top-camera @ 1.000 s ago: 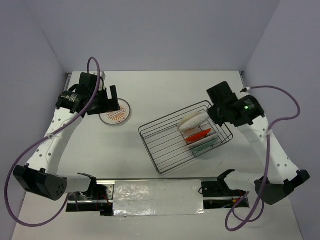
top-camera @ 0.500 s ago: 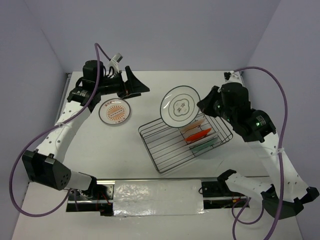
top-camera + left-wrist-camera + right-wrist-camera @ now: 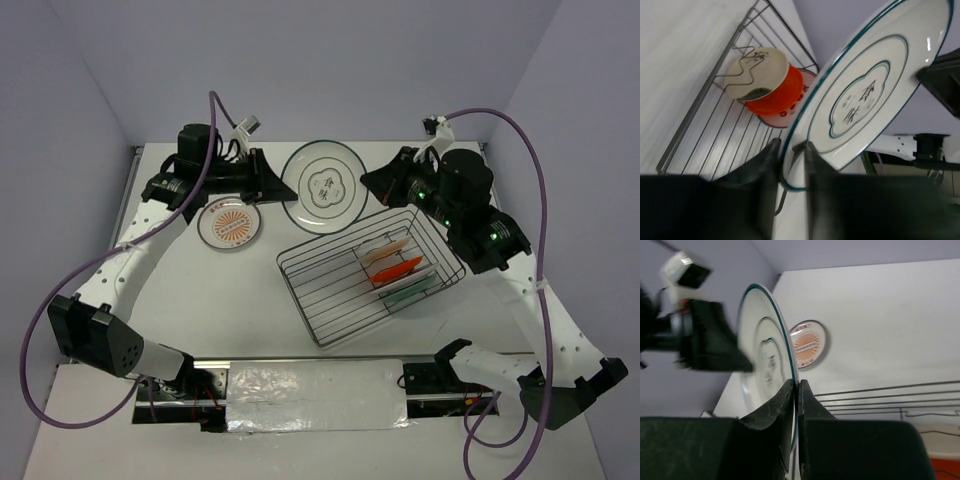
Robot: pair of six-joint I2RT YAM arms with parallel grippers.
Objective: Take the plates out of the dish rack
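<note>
Hanging between the two arms above the counter (image 3: 230,300), a teal-rimmed white plate (image 3: 322,187) is clear of the dish rack (image 3: 301,303); the right end effector (image 3: 372,184) pinches its rim, while the left end effector (image 3: 275,183) straddles the opposite rim, firmness of grip not discernible. One orange-motif plate (image 3: 230,225) lies unloaded on the counter; at least three plates (image 3: 398,268) stand in the rack, so judged roughly half done.

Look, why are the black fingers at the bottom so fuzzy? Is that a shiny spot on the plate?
Left wrist view: the fingers blur, too near the lens; the white plate shows a small glare near its rim. Right wrist view: the near fingers are fairly sharp, the other arm blurred. Top view: sharp, evenly lit.
</note>
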